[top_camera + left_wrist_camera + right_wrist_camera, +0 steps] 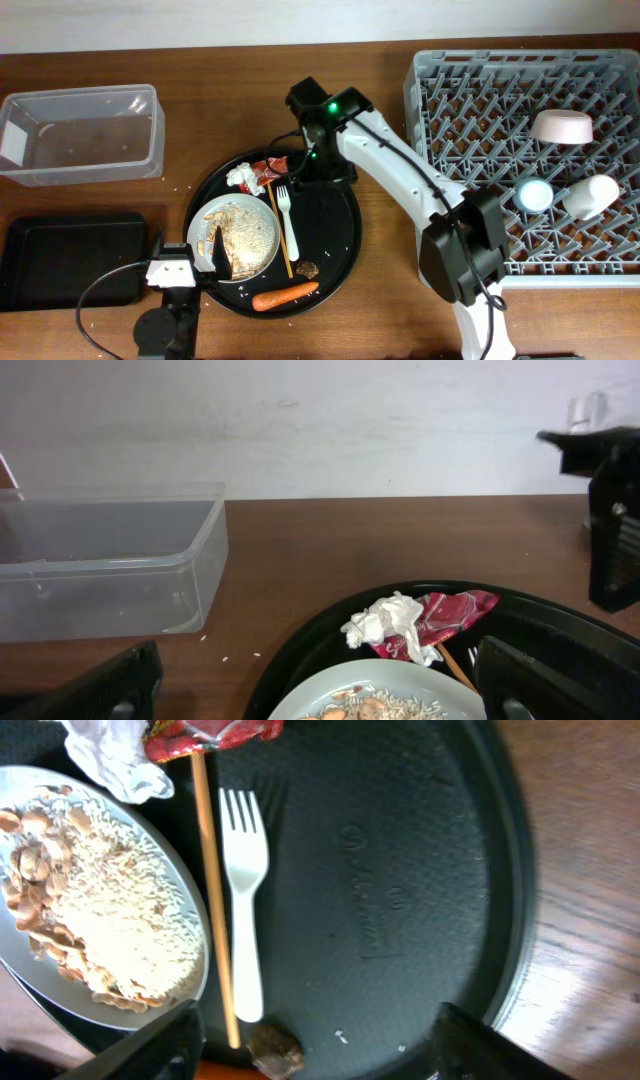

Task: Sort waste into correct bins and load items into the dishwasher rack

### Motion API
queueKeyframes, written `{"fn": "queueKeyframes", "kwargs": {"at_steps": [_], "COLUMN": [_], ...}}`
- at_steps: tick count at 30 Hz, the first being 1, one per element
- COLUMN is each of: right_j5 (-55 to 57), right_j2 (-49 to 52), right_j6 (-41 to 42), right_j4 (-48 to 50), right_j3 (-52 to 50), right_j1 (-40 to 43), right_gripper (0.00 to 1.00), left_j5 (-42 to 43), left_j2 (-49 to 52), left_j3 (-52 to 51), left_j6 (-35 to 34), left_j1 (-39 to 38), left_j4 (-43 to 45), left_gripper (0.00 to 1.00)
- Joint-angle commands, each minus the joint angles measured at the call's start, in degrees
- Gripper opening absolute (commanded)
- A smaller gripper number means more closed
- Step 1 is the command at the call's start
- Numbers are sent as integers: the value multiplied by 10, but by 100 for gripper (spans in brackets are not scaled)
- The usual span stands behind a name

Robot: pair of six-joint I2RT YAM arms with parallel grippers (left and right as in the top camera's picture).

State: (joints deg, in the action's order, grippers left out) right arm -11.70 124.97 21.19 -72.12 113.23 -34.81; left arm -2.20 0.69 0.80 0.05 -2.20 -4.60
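On the round black tray (335, 235) a white plate (262, 212) holds beige food crumbs (245, 240). Beside it lie a white fork (286, 213), a thin wooden stick (280, 232), a red wrapper (271, 168), white paper (241, 177), a brown lump (307, 269) and a carrot (285, 296). My left gripper (214, 256) is open at the plate's left rim (400, 678). My right gripper (325, 172) is open and empty over the tray, with the fork (243, 920), stick (212, 900) and lump (275, 1050) in its view. The grey rack (470, 110) holds a bowl (562, 127), a blue cup (533, 194) and a white cup (591, 196).
A clear tub (80, 135) stands at the back left and also shows in the left wrist view (110, 570). A shallow black tray (65, 260) lies at the front left. A cable (100, 290) loops by the left arm's base. Small crumbs dot the wood.
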Motion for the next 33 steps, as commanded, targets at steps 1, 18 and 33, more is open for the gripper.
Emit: {"fn": "queueKeyframes", "kwargs": {"at_steps": [1, 18, 33], "right_j5": [21, -16, -31], "right_j2": [9, 9, 9], "right_j6": [6, 25, 25], "right_j4": [11, 49, 49], "right_j3": [3, 7, 7], "right_j1": [-17, 156, 177], "right_gripper": [73, 99, 99], "left_j5": [-4, -4, -4], "left_j2": [-3, -3, -3], "left_j3": [-3, -3, -3], "left_j6": [9, 9, 9], "left_j1": [-3, -3, -3], "left_j4": [0, 0, 0], "left_gripper": [99, 99, 99]}}
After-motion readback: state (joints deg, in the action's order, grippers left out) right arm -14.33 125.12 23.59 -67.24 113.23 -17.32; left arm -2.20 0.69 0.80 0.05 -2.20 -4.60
